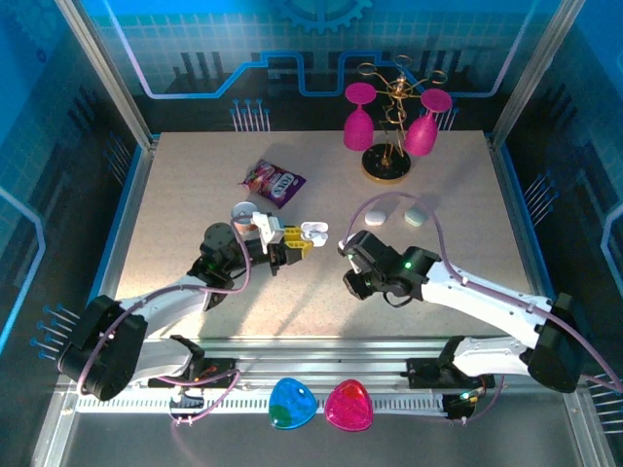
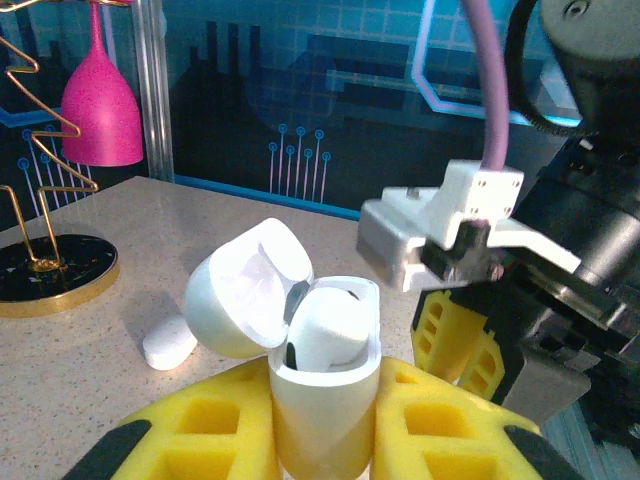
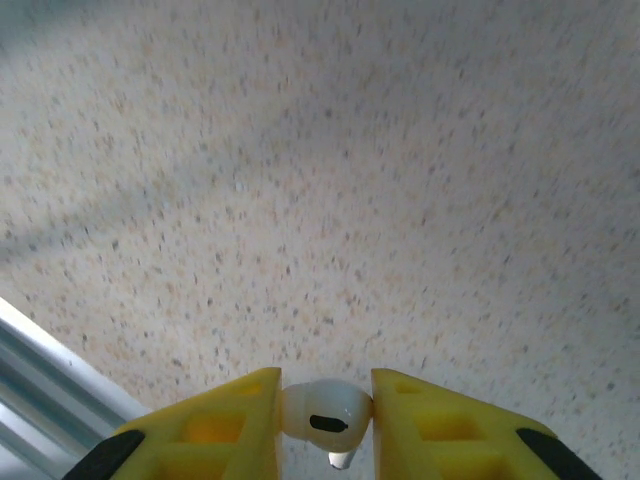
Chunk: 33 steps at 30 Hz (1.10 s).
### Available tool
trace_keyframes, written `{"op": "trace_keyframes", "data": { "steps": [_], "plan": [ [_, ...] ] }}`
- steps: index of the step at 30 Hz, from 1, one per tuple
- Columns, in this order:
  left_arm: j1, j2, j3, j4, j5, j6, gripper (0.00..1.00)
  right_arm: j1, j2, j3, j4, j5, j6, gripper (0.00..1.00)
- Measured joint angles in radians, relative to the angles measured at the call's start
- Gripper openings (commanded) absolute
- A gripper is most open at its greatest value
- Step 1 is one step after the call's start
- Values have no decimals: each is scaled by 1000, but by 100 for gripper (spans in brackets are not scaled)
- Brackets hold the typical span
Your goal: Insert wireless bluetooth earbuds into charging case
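My left gripper (image 1: 298, 238) (image 2: 325, 425) is shut on the lower body of a white charging case (image 2: 322, 400) (image 1: 312, 232), held upright. Its lid (image 2: 245, 290) is flipped open toward the back. One white earbud (image 2: 330, 325) sits in the case's opening. My right gripper (image 3: 325, 420) (image 1: 350, 261) hovers just right of the case, over bare table. It is shut on a second white earbud (image 3: 322, 413), whose stem tip points down. In the left wrist view, one of the right gripper's yellow fingers (image 2: 445, 335) hangs close beside the case.
A white pebble-shaped case (image 1: 375, 216) (image 2: 168, 342) and a mint one (image 1: 417, 215) lie behind the right gripper. A gold rack (image 1: 389, 163) with pink glasses (image 1: 357, 119) stands at the back. A snack bag (image 1: 274, 182) and a small cup (image 1: 243, 212) lie at the left.
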Motion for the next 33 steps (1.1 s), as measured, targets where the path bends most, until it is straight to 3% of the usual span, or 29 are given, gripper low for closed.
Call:
{"op": "trace_keyframes", "data": {
  "steps": [18, 33],
  "plan": [
    [-1, 50, 18, -12, -16, -33, 21, -76, -17, 163, 241, -97, -59, 26],
    [-1, 61, 19, -10, -14, -82, 21, -113, 39, 193, 320, -185, -59, 26]
  ]
}}
